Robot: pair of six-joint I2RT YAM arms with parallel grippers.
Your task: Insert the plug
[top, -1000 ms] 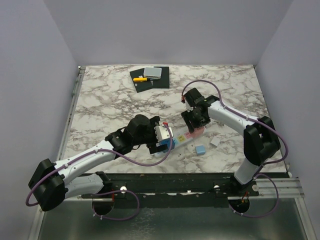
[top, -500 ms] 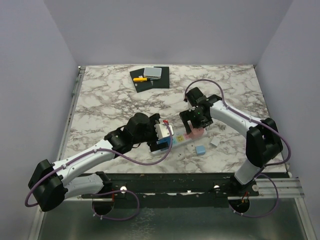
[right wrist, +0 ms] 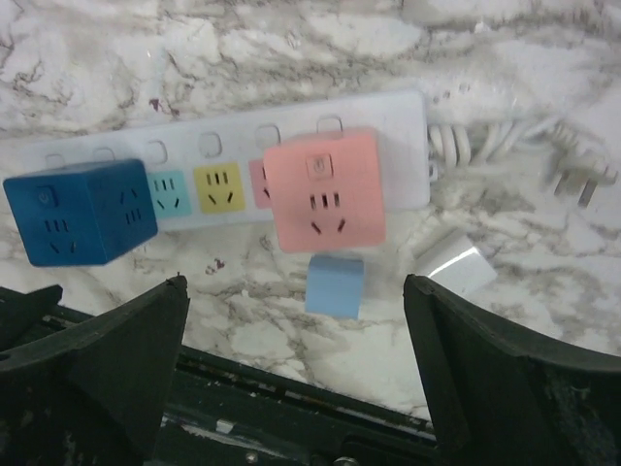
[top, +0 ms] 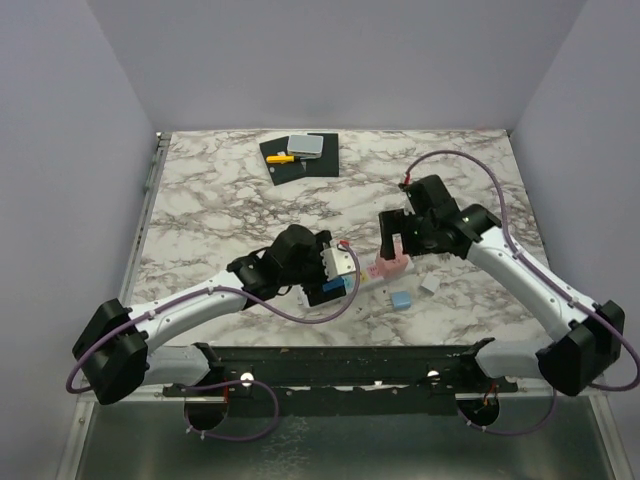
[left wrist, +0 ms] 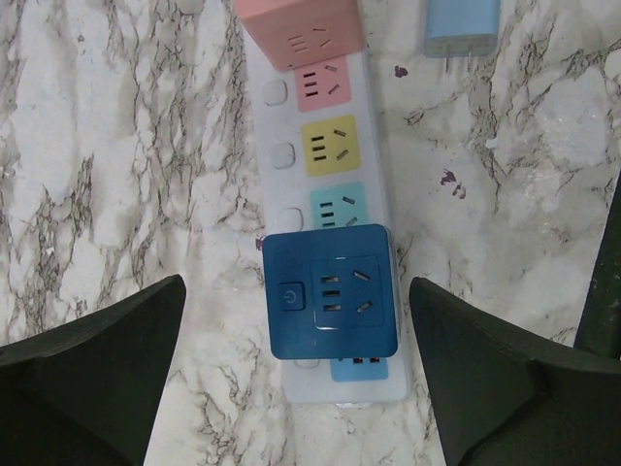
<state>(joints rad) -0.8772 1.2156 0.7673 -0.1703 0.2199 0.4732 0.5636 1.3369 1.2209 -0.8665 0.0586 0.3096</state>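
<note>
Pink plug (right wrist: 323, 201) looks seated in end socket of power strip (right wrist: 403, 146); right jaws wide open above, holding nothing. Left jaws open astride blue plug (left wrist: 330, 304), likely to steady strip.

High rear overview, two close downward wrist views, power strip (left wrist: 330, 146) in all.

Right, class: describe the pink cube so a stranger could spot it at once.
On the marble table lies a white power strip. Two cubes sit on it, one near each end. Yours is the pink cube at the cord end, not the dark blue cube.
</note>
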